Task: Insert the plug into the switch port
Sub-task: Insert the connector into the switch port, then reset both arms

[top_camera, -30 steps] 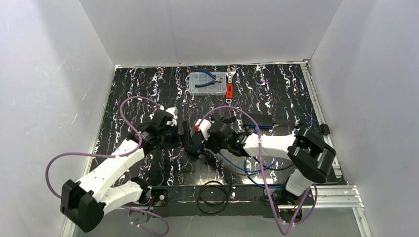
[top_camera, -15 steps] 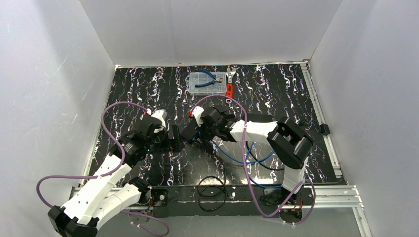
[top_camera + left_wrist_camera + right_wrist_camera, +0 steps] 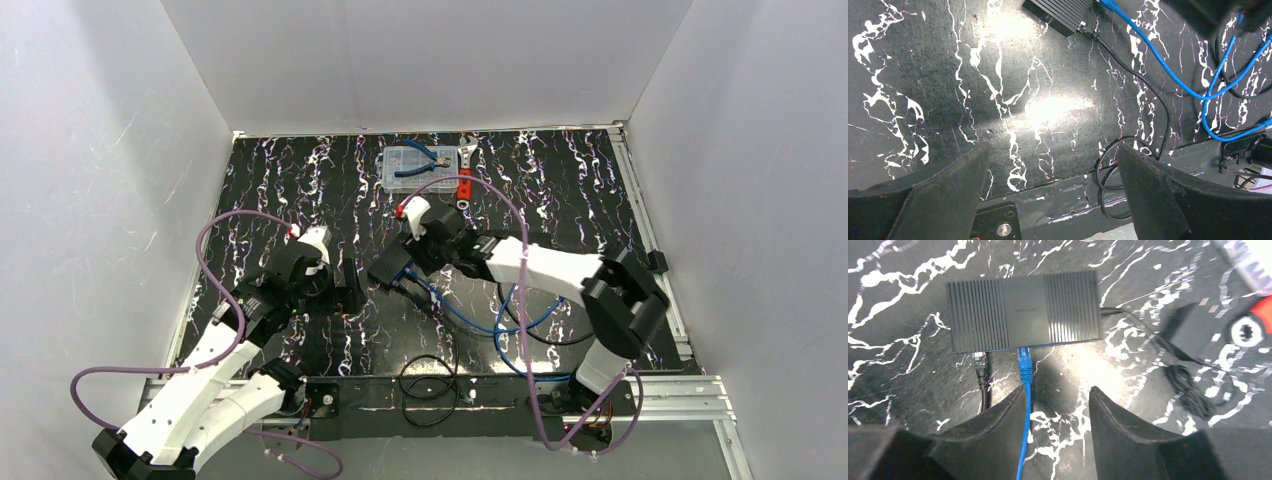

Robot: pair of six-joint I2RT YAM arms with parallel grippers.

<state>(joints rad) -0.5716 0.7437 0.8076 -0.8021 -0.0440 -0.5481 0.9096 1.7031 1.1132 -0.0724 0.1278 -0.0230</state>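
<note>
Plug (image 3: 1024, 360) looks seated in switch port (image 3: 1023, 347). Right jaws open, gripping nothing; left jaws wide open, empty. Next: I back straight off without snagging the blue cable (image 3: 1022, 440).

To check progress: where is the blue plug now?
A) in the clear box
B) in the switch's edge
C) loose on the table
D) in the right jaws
B: the blue plug sits in the near edge of the switch, beside a black cable.
</note>
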